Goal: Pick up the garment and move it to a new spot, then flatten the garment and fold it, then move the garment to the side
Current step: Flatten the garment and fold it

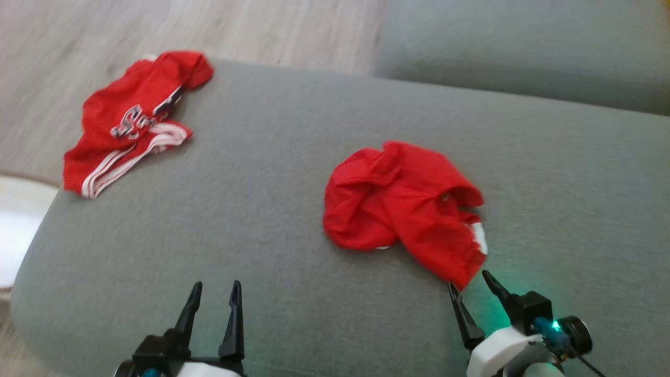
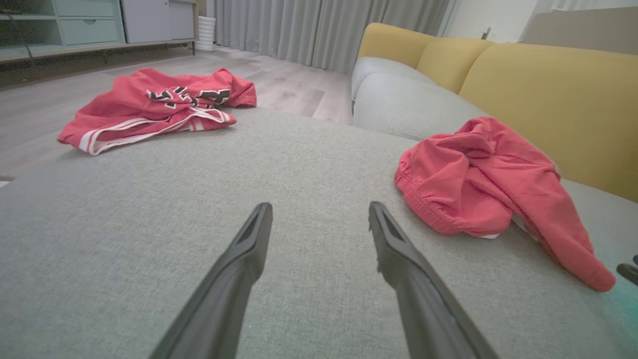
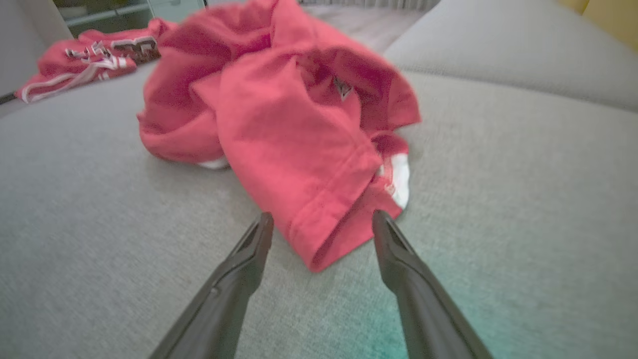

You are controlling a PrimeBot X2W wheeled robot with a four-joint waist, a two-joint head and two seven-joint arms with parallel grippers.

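Observation:
A crumpled plain red garment (image 1: 398, 204) (image 2: 473, 184) (image 3: 289, 114) lies on the grey sofa seat (image 1: 272, 173), right of centre. Its lower hem reaches down between the spread fingers of my right gripper (image 1: 469, 280) (image 3: 323, 215), which is open just in front of it. Whether the fingers touch the cloth I cannot tell. My left gripper (image 1: 216, 285) (image 2: 320, 205) stands open over bare cushion at the lower left, well apart from the garment, with nothing between its fingers.
A second red garment (image 1: 125, 120) (image 2: 154, 104) (image 3: 84, 55) with white stripes and lettering lies at the seat's far left edge. Another grey cushion (image 1: 523, 47) adjoins at the back right, with yellow backrests (image 2: 548, 85) to the right. Wooden floor (image 1: 157, 26) lies beyond the seat.

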